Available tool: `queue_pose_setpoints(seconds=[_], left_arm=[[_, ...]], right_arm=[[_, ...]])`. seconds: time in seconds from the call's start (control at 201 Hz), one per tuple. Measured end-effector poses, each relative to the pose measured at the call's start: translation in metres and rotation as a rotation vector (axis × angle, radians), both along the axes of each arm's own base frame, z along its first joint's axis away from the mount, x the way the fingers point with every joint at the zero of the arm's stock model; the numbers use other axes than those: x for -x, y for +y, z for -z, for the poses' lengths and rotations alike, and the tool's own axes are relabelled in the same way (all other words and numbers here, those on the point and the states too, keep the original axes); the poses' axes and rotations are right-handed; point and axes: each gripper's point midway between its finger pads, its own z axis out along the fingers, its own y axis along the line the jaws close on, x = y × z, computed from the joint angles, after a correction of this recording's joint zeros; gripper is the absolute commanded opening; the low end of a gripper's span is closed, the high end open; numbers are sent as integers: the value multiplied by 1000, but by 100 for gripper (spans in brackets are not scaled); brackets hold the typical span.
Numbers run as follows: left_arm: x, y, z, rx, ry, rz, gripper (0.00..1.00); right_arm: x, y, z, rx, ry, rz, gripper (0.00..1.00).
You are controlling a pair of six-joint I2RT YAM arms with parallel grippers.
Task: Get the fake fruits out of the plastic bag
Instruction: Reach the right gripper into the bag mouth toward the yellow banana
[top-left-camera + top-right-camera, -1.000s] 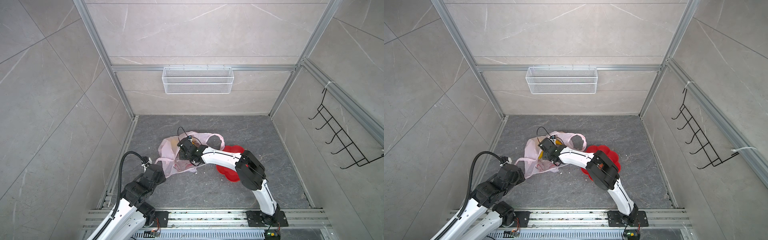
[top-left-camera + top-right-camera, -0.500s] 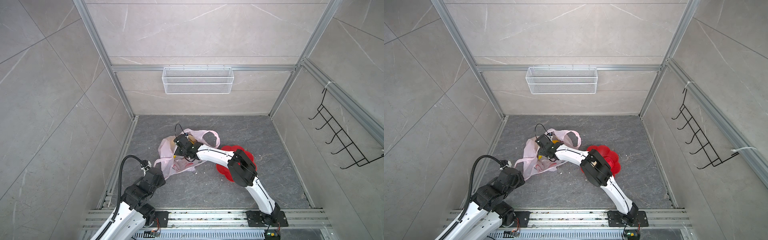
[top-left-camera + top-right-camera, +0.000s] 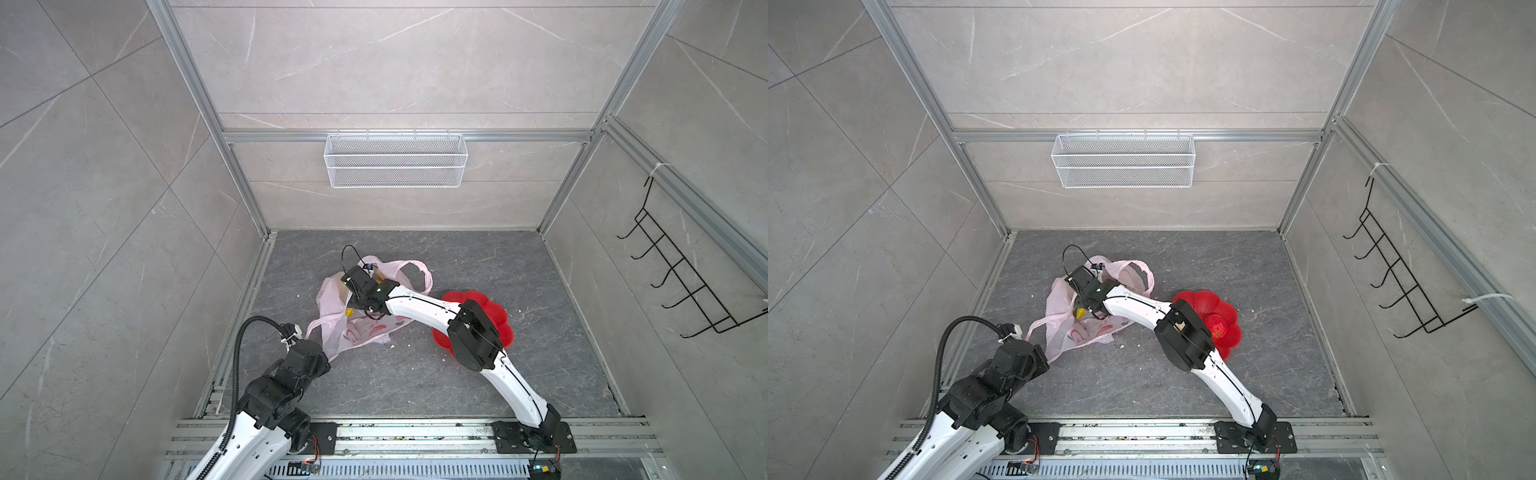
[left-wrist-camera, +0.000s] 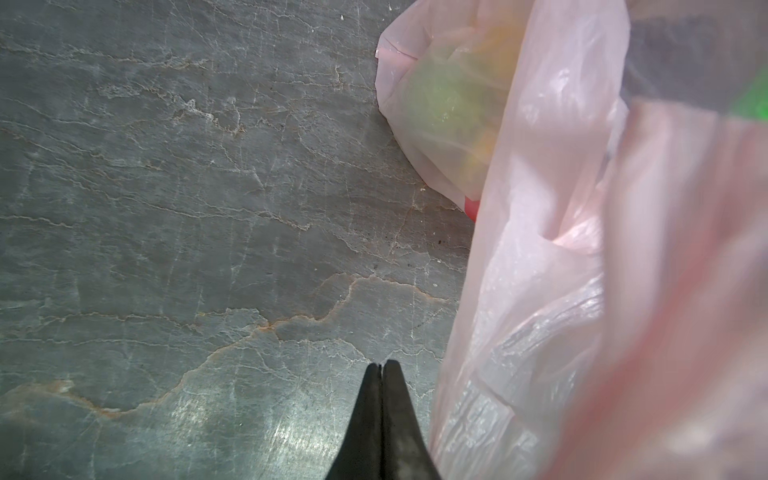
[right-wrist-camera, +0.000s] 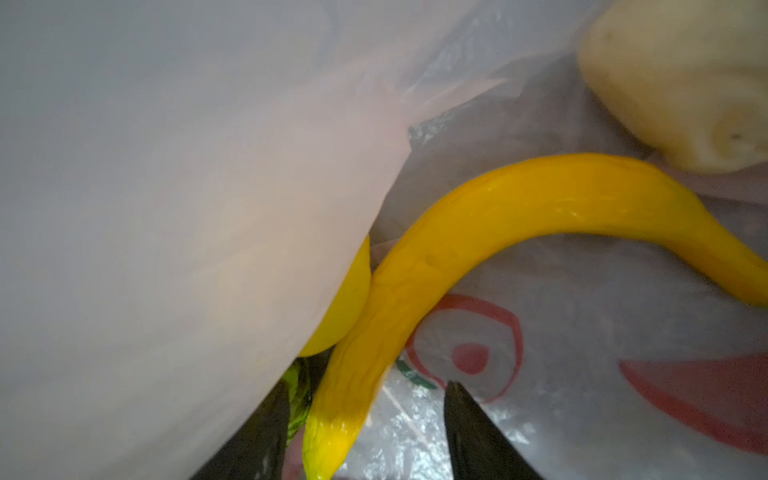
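The pale-pink plastic bag [image 3: 365,332] [image 3: 1084,334] lies crumpled on the grey floor. My right gripper [image 5: 365,395] is inside its mouth, open, with the end of the long yellow banana [image 5: 519,199] between its fingers and a gap on one side. Beside the banana lie a round yellow fruit [image 5: 349,299], a bit of a green one [image 5: 297,390] and a beige lumpy piece [image 5: 673,83]. My left gripper [image 4: 381,365] is shut above bare floor next to the bag [image 4: 540,249], nothing visible between its tips. A small red fruit [image 3: 1216,326] sits in the dish.
The red flower-shaped dish [image 3: 471,297] [image 3: 1231,340] lies on the floor right of the bag, partly under my right arm. A white wire basket [image 3: 395,166] hangs on the back wall. Black hooks [image 3: 681,282] stick out from the right wall. Metal rails edge the floor.
My right gripper has pushed a little farther into the bag, toward the back left, and the bag's far handle has shifted with it. The left arm has hardly moved.
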Motion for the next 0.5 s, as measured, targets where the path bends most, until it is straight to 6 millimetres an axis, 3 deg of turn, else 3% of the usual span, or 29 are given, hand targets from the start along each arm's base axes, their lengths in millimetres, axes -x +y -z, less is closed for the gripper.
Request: queue_pose_setpoints(seconds=[0.498], left_arm=[[3, -2, 2, 24, -9, 9, 0]], right_arm=[[-8, 0, 19, 110, 16, 37, 49]])
